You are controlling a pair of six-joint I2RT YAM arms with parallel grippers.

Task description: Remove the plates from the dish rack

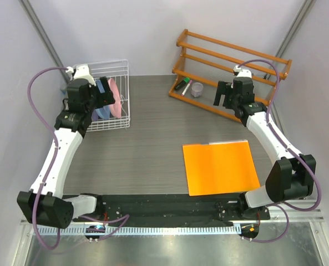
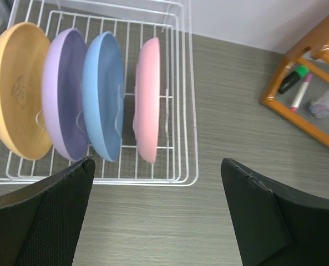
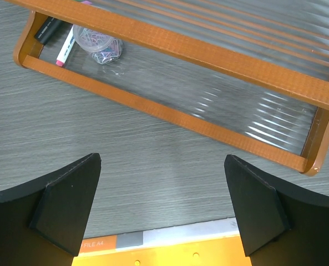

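The white wire dish rack (image 2: pixel 187 111) stands at the table's back left, also seen from above (image 1: pixel 125 83). Four plates stand on edge in it, left to right in the left wrist view: yellow-orange (image 2: pixel 17 88), lavender (image 2: pixel 67 94), light blue (image 2: pixel 103 94), pink (image 2: pixel 148 100). From above the pink plate (image 1: pixel 115 95), the blue plate (image 1: pixel 102 112) and a bit of the lavender plate show past the arm. My left gripper (image 2: pixel 156 210) is open and empty, hovering just in front of the rack (image 1: pixel 107 95). My right gripper (image 3: pixel 161 210) is open and empty above the table near the wooden shelf (image 1: pixel 224 94).
An orange-brown wooden slatted shelf (image 1: pixel 231 72) stands at the back right, holding markers (image 3: pixel 56 39) and a small cup of clips (image 3: pixel 100 44). A flat orange square sheet (image 1: pixel 219 166) lies on the table's right front; its edge shows in the right wrist view (image 3: pixel 181 256).
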